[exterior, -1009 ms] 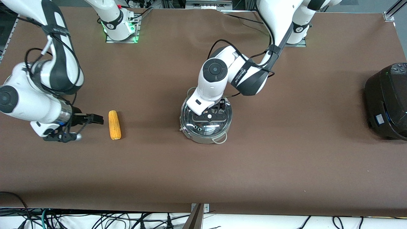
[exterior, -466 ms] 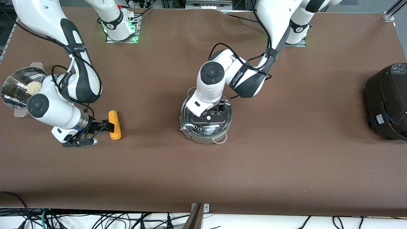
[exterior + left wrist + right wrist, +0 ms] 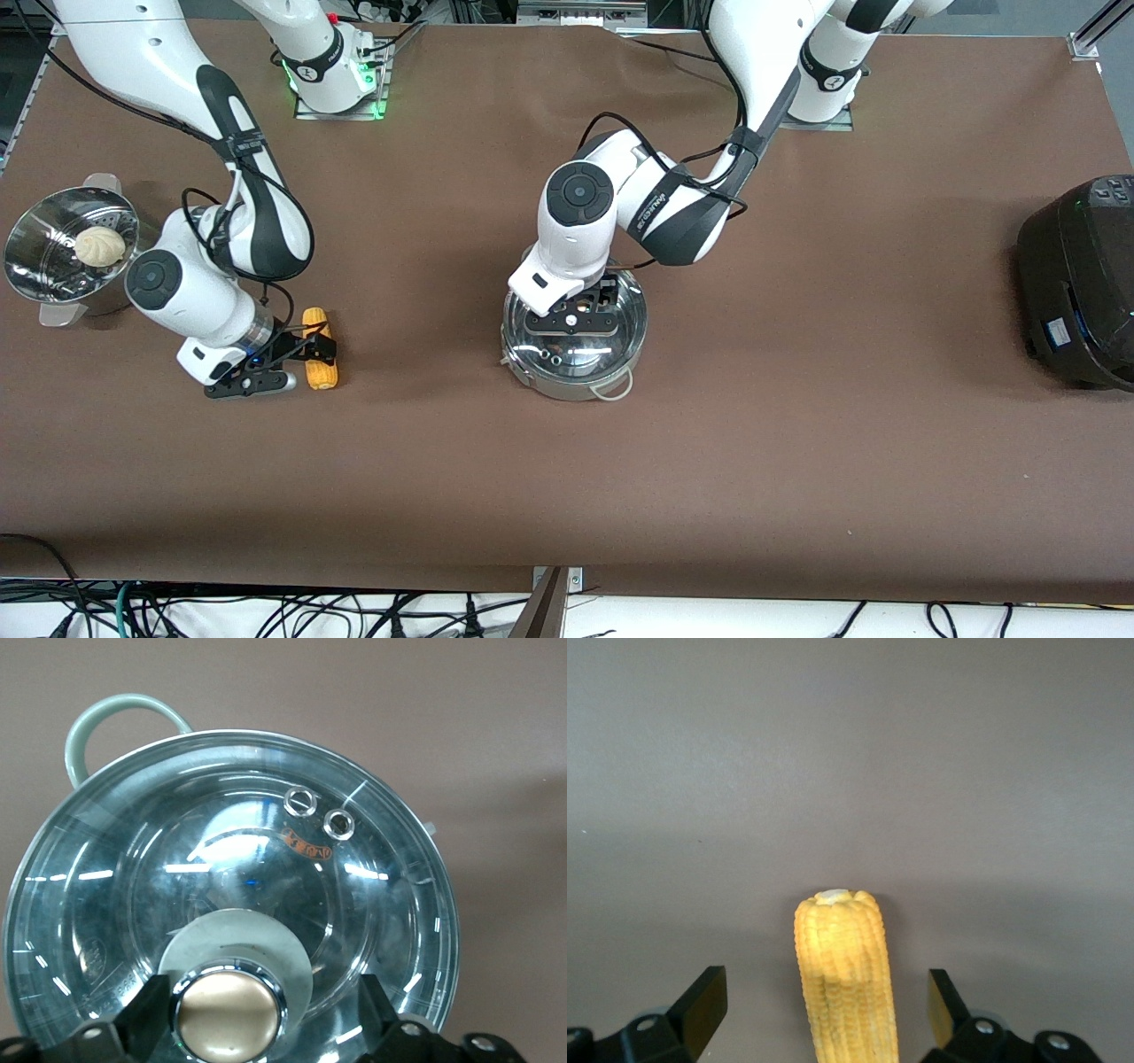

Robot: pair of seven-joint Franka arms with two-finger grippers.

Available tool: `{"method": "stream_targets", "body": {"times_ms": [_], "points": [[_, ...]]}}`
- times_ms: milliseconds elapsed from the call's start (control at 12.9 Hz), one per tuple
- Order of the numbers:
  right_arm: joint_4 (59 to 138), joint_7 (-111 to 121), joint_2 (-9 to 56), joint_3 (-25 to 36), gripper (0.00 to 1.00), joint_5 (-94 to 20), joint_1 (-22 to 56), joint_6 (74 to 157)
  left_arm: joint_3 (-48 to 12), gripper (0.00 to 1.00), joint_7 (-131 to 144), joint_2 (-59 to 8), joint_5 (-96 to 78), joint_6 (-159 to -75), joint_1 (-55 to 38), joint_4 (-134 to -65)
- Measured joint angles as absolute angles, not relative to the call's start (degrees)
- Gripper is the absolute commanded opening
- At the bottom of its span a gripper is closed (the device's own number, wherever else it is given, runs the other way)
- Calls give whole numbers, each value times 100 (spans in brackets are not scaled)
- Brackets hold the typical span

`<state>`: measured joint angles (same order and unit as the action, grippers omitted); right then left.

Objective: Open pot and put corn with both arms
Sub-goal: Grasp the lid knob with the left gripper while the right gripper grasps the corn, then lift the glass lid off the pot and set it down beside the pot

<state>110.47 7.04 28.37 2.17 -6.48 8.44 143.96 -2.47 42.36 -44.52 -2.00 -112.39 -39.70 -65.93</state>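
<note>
The right gripper (image 3: 312, 348) is coming down wide open above the corn (image 3: 320, 360), which lies on the table (image 3: 797, 443) below its two fingers (image 3: 700, 1005) and is not squeezed. The left gripper (image 3: 580, 312) is held wide open over the pot (image 3: 574, 340), with the lid's knob (image 3: 229, 1016) between its fingers (image 3: 146, 1023); nothing is gripped.

Room around my two grippers

My right gripper (image 3: 824, 1014) is still above the yellow-orange corn cob (image 3: 843, 979); my left gripper (image 3: 257, 1014) flanks the clear glass lid's round knob (image 3: 229, 1014).
</note>
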Motion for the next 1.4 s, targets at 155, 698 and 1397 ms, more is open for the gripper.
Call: {"method": "stream_targets", "body": {"times_ms": [155,698,1397], "points": [[11308,707,2837,150,100,-648,849,14724,-229,43,4236,-4451,-200,-11236,-3968,-6593],[11562,1467,2836,153,100,-648,822,15061,-184,18,4234,-4422,-166,-11102,-3959,-6593],[11994,1816,2847,159,100,-648,707,15618,-195,19,4235,-3648,-167,-9980,-3950,-6464]]}}
